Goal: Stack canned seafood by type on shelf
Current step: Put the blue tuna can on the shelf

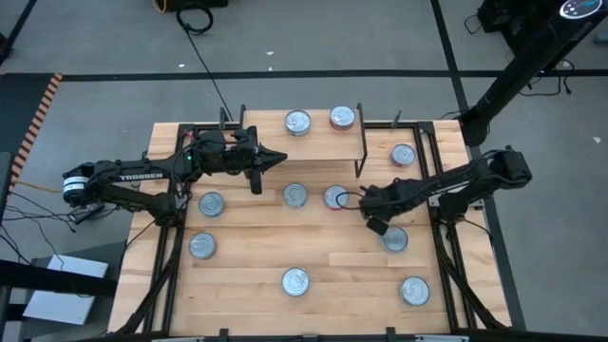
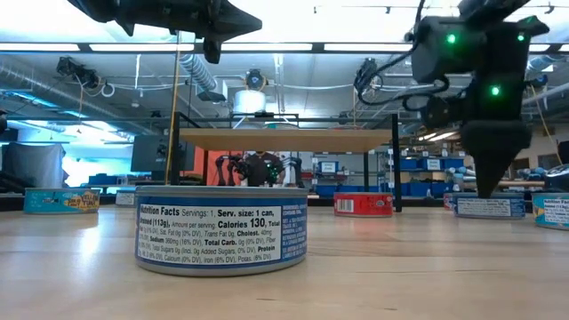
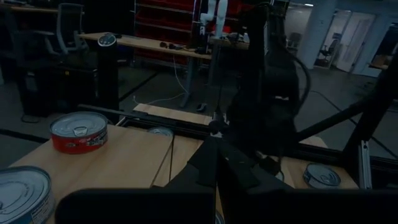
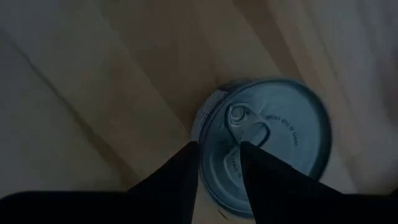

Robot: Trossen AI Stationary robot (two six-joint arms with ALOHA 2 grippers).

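The worktop still carried most of the load: about eight tins lay scattered across it, nothing yet stacked. The shelf at the far edge held just two tins side by side, so by my reckoning the job was barely begun. The right claw hung over a blue-rimmed tin, fingers parted above its lid, gripping nothing. The left claw hovered beside the shelf, pressed together, empty.

Right gripper fingers hide part of can top.
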